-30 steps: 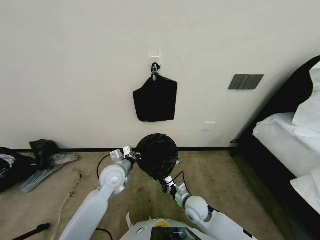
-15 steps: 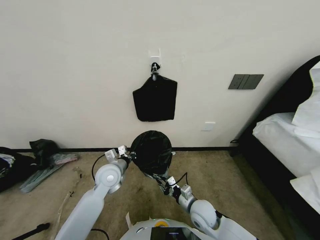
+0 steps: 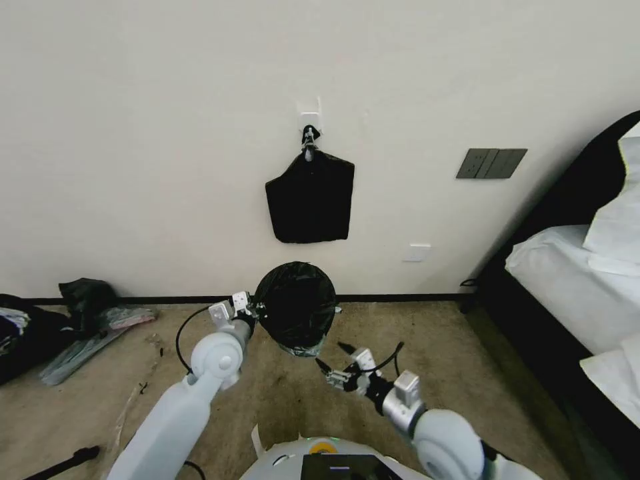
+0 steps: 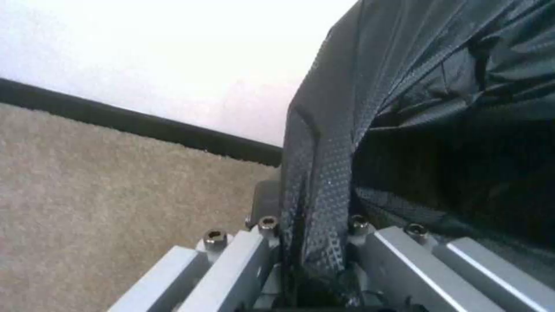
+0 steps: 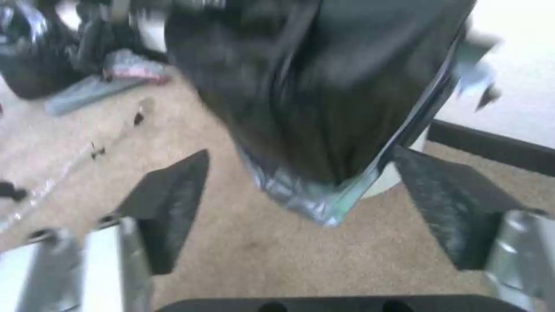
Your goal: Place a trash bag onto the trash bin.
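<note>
We hold the trash bag (image 3: 295, 303) by its left edge, our left gripper (image 3: 257, 311) clamped on a fold of the black film (image 4: 315, 182). The bag hangs open over the carpet (image 3: 427, 347) near the wall's baseboard, draped around the trash bin (image 5: 399, 173), whose cream wall peeks out behind it. Our right gripper (image 3: 331, 357) sits just in front of the bag, fingers (image 5: 173, 203) spread apart, gripping nothing.

Bedroom: bed (image 3: 567, 267), carpet (image 3: 467, 360).
</note>
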Robot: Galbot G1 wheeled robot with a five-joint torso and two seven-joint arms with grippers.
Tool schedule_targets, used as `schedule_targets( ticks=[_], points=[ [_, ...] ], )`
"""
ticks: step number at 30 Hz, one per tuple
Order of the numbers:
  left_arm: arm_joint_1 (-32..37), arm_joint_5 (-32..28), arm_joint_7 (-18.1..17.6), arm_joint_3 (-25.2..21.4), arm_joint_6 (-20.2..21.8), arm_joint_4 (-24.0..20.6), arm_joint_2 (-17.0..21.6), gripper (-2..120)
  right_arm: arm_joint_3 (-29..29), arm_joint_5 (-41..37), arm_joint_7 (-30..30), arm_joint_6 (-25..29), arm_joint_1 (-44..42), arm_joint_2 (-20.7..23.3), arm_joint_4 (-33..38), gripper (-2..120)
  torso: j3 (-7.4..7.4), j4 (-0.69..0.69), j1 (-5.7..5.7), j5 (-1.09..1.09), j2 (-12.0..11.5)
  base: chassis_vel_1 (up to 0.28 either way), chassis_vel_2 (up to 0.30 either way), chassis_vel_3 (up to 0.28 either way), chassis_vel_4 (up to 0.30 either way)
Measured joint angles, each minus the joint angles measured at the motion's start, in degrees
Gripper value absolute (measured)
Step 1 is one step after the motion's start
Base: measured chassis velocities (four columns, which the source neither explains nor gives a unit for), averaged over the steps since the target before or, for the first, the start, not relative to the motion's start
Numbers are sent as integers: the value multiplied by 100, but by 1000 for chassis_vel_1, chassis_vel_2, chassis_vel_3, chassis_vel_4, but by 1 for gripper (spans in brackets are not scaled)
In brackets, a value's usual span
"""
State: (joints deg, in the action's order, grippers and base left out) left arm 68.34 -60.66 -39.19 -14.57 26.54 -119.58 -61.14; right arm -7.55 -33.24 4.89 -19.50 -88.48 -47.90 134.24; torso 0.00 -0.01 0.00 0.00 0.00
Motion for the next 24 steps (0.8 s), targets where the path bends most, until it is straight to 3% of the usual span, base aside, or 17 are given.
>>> schedule_targets(
  ticks=[2, 4, 10, 16, 21, 24],
  points=[
    [75, 273, 10, 102, -82, -18, -50, 3, -157, -519, 230, -303, 63, 35, 269, 93, 0, 1, 0, 0, 0, 0, 0, 0, 0],
    [115, 402, 11, 184, -113, -57, -82, 3, -193, -804, 371, -458, 151, 49, 389, 93, 0, 1, 0, 1, 0, 0, 0, 0, 0],
    [250, 771, -141, 647, -248, -179, -219, 3, -193, -1993, 1175, -1021, 875, 59, 601, 70, 0, 1, 0, 1, 0, 0, 0, 0, 0],
    [260, 1307, -175, 963, -328, -170, -276, 3, 82, -2395, 1571, -1513, 1491, 126, 403, 50, 0, 0, 0, 2, 0, 0, 0, 0, 0],
    [250, 1690, -191, 1197, -360, -153, -321, 3, 727, -2630, 2008, -1976, 2332, 11, 22, 33, 0, -1, 0, 1, 0, 0, 0, 0, 0],
    [231, 1916, -209, 1281, -363, -93, -355, 3, 1418, -2767, 2315, -2129, 3055, -112, -317, 19, 0, 1, 0, 0, 0, 0, 0, 0, 0]
  ],
)
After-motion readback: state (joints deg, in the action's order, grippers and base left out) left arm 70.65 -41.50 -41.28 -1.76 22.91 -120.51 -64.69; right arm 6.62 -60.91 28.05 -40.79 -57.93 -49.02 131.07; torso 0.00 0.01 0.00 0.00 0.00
